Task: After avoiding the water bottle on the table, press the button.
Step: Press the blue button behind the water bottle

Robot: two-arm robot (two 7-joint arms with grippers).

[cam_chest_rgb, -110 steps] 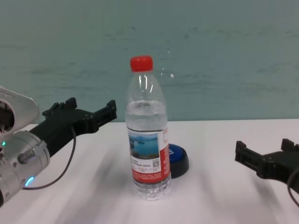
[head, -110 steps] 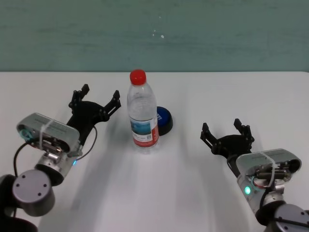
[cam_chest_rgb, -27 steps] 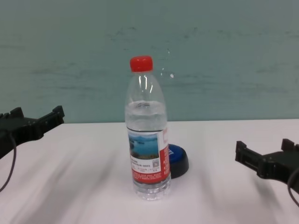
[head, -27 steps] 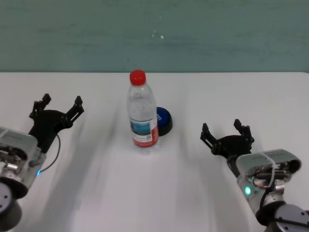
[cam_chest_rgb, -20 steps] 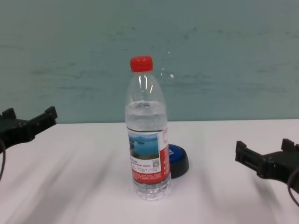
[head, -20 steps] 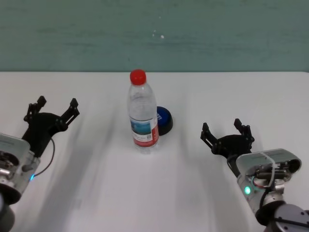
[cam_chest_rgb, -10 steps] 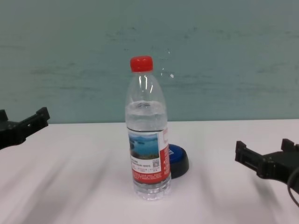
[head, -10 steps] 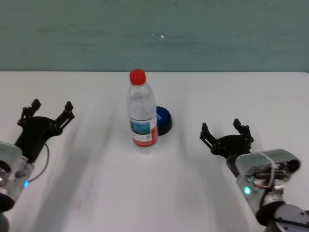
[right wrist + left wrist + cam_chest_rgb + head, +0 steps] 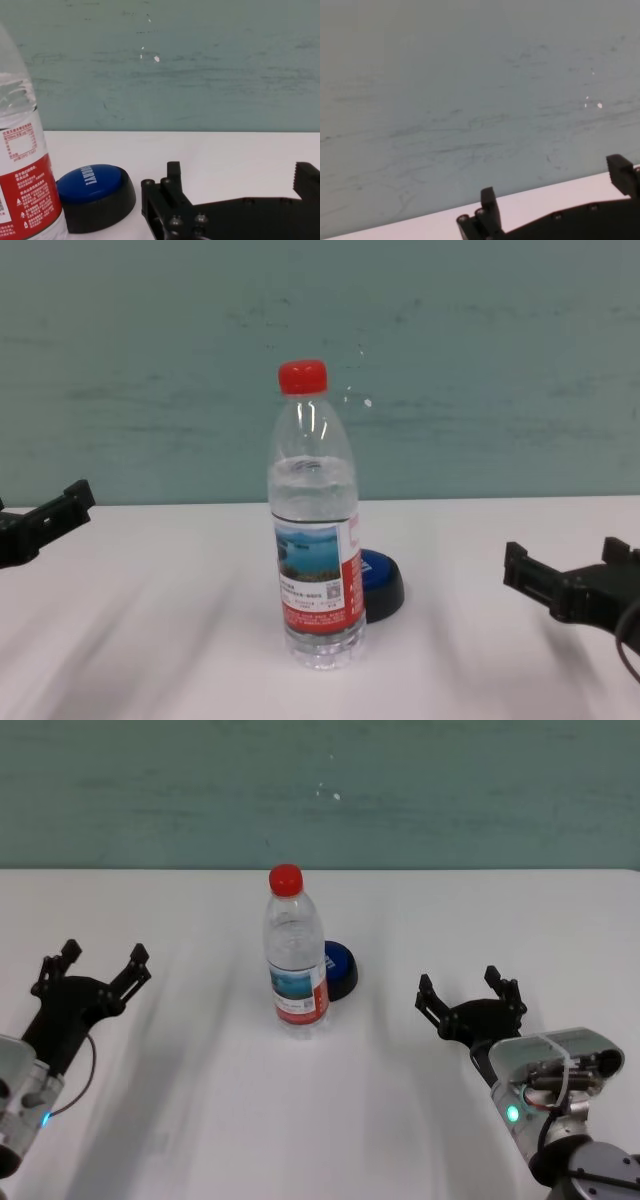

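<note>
Left gripper (image 9: 92, 963): far left over the table (image 9: 500, 920), fingers spread, empty, well apart from the bottle.

Bottle (image 9: 296, 952): upright at centre.

Button (image 9: 339, 968): just behind the bottle on its right side, part hidden, not yet pressed.

Right gripper (image 9: 470, 992): right of the button, spread, empty.

Step, by my reading: approach. Next move calls for a path around the bottle, then a downward press.

Red-capped clear water bottle (image 9: 296, 965), blue-topped black button (image 9: 339, 968), white table (image 9: 400, 920)
</note>
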